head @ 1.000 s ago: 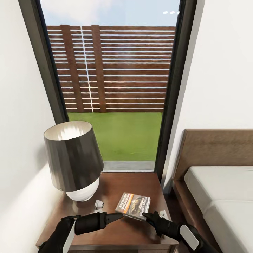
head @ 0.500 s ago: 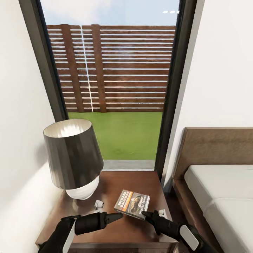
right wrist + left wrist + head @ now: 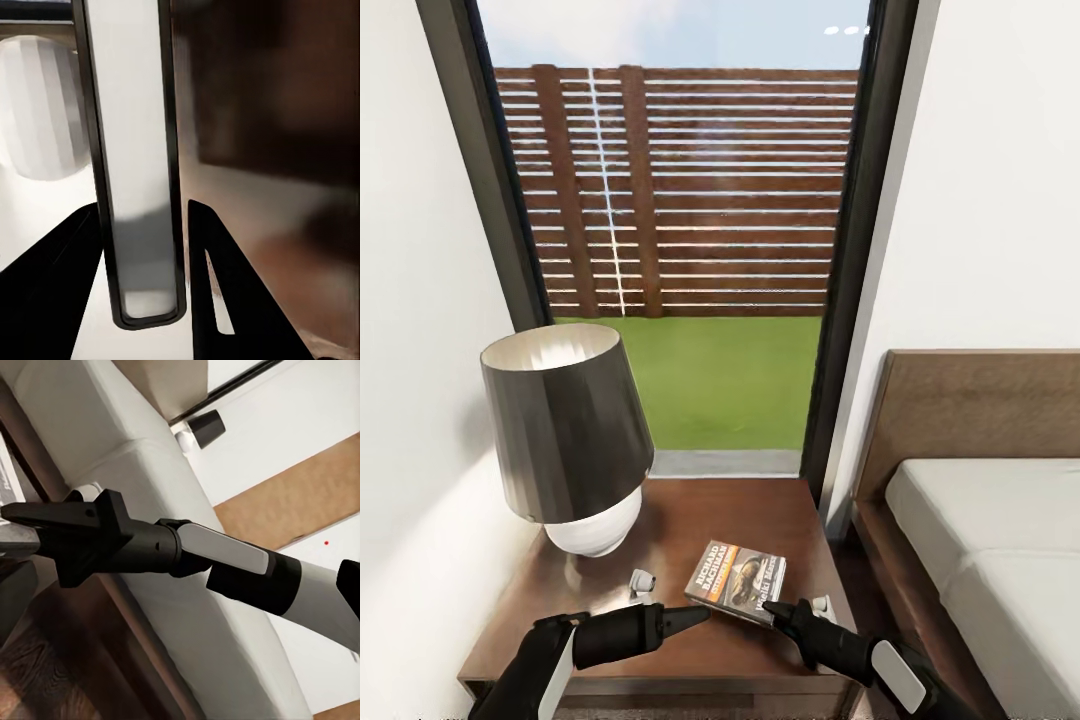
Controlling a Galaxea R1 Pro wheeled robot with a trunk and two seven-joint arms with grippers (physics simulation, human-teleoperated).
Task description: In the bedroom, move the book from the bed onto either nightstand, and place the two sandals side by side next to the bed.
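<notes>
We see the thin glossy book [image 3: 736, 582] held up over the polished nightstand [image 3: 780, 520], our right pincer [image 3: 776, 610] clamped on its near edge; the left pincer [image 3: 695, 617] is together, just beside it.

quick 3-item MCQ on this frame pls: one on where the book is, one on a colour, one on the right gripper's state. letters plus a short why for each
1. Where is the book?
A. On the mattress
B. Over the nightstand, between the two grippers
C. On the floor

2. What colour is the lamp's shade?
A. Dark grey
B. Bright blue
C. Orange

3. What is the right gripper doing?
A. Hanging open, far from the book
B. Closed around the lamp base
C. Closed on the book's edge

Answers:
1. B: the head view shows the book over the nightstand top, with the left gripper on one side and the right gripper on the other; it is held up, not resting flat.
2. A: the lamp has a dark grey shade over a white base.
3. C: in the right wrist view both fingers flank the book's pale edge, and in the head view the tip meets its corner.
</notes>
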